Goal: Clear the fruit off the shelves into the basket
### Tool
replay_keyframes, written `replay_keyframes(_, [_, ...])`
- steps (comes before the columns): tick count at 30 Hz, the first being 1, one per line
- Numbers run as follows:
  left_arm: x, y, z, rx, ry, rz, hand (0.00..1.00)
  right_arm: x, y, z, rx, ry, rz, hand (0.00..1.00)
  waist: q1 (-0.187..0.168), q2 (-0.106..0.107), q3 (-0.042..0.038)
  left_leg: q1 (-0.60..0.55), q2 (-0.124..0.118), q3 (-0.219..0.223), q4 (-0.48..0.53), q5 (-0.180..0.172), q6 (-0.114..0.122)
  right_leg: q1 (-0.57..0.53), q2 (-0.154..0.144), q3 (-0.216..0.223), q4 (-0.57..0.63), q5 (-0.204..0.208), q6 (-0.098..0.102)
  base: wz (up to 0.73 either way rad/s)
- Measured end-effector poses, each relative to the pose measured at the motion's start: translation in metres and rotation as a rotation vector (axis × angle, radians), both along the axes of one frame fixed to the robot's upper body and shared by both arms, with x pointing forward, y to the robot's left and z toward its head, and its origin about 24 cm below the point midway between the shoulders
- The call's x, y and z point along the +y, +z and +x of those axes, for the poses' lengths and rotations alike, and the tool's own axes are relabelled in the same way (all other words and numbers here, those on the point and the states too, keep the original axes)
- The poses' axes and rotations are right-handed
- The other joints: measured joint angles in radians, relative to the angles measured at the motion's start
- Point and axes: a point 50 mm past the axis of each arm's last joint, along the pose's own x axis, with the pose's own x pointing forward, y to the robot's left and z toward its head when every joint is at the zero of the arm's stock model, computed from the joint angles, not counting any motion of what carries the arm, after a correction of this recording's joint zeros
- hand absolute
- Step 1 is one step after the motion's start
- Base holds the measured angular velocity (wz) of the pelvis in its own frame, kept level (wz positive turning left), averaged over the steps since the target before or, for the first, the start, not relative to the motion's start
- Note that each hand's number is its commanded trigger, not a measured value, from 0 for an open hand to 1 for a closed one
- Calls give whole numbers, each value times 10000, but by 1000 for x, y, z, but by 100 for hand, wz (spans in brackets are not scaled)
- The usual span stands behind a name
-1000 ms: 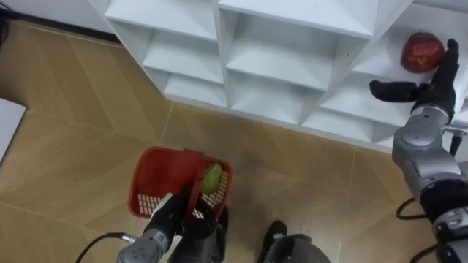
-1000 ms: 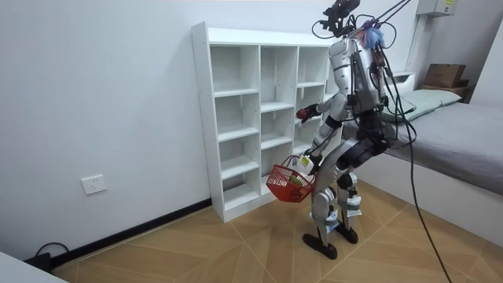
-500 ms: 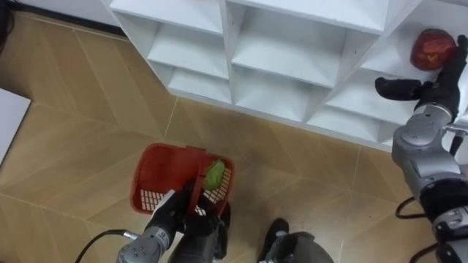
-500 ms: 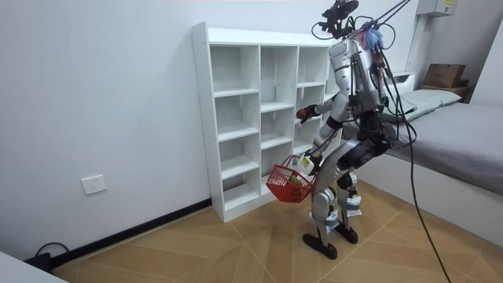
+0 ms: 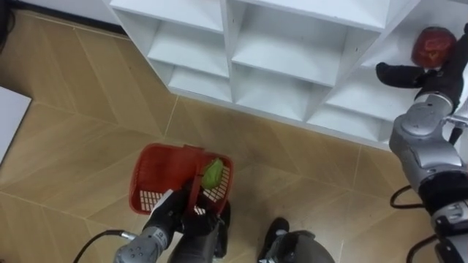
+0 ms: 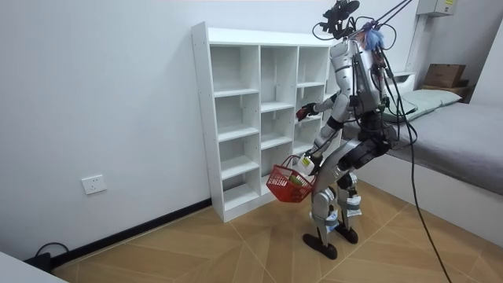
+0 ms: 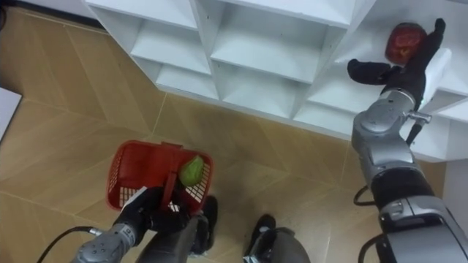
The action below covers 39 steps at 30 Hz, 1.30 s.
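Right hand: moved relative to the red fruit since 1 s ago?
Yes, slightly. The right hand has edged up the view, closer to the red fruit on the white shelf; its fingers are open, not round it.

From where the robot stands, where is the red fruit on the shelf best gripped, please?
Probably round its widest middle, coming in through the shelf unit's open front. The red fruit is roundish and lies free on its board. The open right hand flanks it, fingers on its right, thumb spread below-left. The left hand carries the basket.
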Motion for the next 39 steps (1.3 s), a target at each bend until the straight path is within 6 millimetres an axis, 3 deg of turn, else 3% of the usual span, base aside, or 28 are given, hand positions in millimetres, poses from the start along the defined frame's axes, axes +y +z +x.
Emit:
replay_keyframes(16, [3,-2,-5,95,201,-86,100,-5,9,2,-297,183,344,0,0,-3,-5,256,2,17,-86,-10,-13,242,0,-13,-69,-2,-2,0])
replay_keyframes(39, [4,-1,-10,76,280,-179,100,-8,-4,-2,268,461,379,0,18,-13,-1,362,6,-72,-125,-11,-15,461,13,-153,-205,-7,10,1])
